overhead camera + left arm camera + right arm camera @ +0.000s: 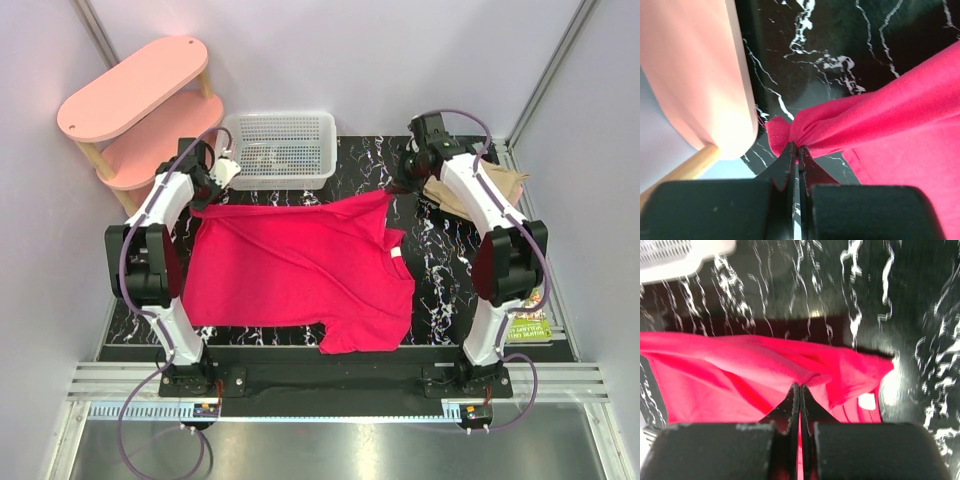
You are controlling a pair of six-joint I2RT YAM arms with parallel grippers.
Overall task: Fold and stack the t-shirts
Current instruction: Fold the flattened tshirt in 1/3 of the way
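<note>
My left gripper has its two fingers pressed together on a bunched corner of the crimson-pink cloth t-shirt. In the left wrist view the cloth gathers into folds just at my fingertips, in the lower middle of the frame. My right gripper is also clamped on the same t-shirt, fingers together on a small ridge of cloth. A white label shows near it, at the lower right of the right wrist view.

In the top view the t-shirt lies spread in the middle of the black table with white marble veins. Its upper edge runs from one gripper to the other across the upper part of the frame. One short sleeve points to the lower middle, close to the near edge of the table.

A white plastic mesh basket stands at the upper middle, just beyond the upper edge of the t-shirt. A pink oval shelf with two tiers and wooden legs is in the upper left. A tan folded shirt lies at the upper right, partly hidden under my right arm.
</note>
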